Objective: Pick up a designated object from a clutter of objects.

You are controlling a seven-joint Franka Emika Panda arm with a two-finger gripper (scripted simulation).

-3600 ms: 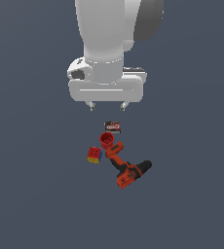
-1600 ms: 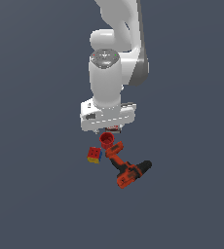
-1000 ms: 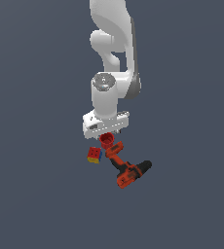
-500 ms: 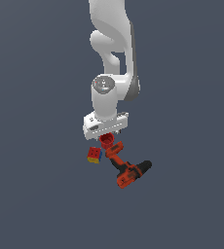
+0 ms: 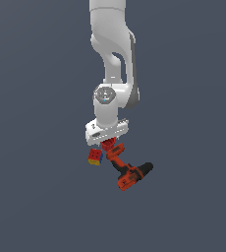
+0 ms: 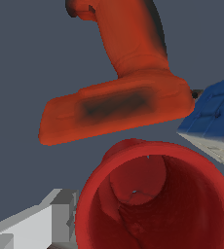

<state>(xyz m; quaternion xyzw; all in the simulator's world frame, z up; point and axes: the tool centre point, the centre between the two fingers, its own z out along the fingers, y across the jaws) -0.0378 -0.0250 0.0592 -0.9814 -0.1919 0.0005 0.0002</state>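
The red cup (image 5: 107, 144) stands in the clutter, just under my hand; only its lower part shows in the exterior view. In the wrist view the cup (image 6: 153, 199) fills the lower middle of the frame, mouth open toward the camera. My gripper (image 5: 106, 141) is lowered around it. One grey finger (image 6: 36, 226) sits right beside the cup's rim; the other finger is hidden. The orange-black drill (image 5: 129, 172) lies on the exterior view's right of the cup, and its base (image 6: 114, 107) is close beside the cup. The dark flat box is hidden behind my hand.
The multicoloured cube (image 5: 95, 157) sits just to the exterior view's left of the cup, and its blue and white faces (image 6: 216, 121) show next to the cup's rim. The plain grey floor (image 5: 36, 197) surrounds the clutter.
My hand has come down from high above the clutter onto the red cup and now hides the dark box. Over the last half second it has moved further down. The objects have not shifted.
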